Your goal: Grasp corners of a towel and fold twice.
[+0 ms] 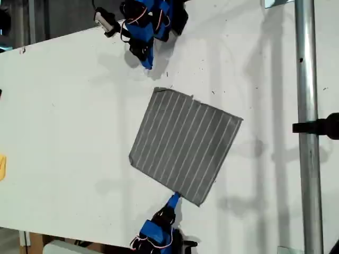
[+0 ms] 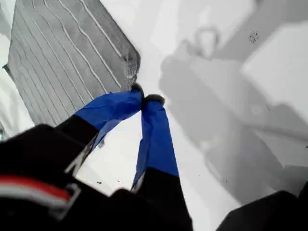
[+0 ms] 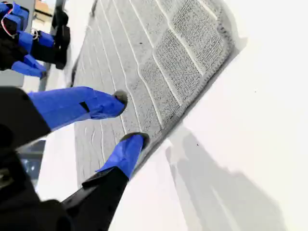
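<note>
Blue tips of our second gripper sit a little apart over the towel edge; a thin bite could slip. Our first gripper, pinched together and holding nothing, waits near a corner. From outside, the towel lies flat on the white table.

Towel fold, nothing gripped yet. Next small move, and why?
Probably close my second hand on the towel edge. It is open, with one fingertip over the cloth and the other at the hem, near a corner. My first hand is shut over bare table, short of its corner, so it would likely move after.
</note>
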Controlling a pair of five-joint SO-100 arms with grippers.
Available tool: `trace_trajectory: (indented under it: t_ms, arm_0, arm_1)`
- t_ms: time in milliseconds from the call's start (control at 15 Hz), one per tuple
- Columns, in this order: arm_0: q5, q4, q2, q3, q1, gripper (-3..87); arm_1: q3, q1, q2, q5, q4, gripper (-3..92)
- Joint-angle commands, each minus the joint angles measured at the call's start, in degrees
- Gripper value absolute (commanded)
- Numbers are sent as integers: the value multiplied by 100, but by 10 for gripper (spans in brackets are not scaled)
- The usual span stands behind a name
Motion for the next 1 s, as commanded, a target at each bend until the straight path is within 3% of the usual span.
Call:
trace_trajectory:
  t_ms: [0,400,600,733,933]
  arm_0:
    - [-4104,123,18,-176,-1424,-29]
    - [-4017,352,0,-615,-1397,-29]
    - [-3911,439,-431,-1459,-1362,-29]
    - [-3867,299,-1969,-2558,-1143,-29]
    - [-3621,466,-3401,-3981,-835,-29]
  arm_1:
    - [-703,-1055,44,53,141,-3]
    - [-1081,-1459,-123,-18,-88,-3]
    - [-2312,-2285,-1714,18,-545,-3]
    - [-3296,-2821,-3085,-26,-844,-3]
    - [-5440,-3771,-5484,-70,-571,-3]
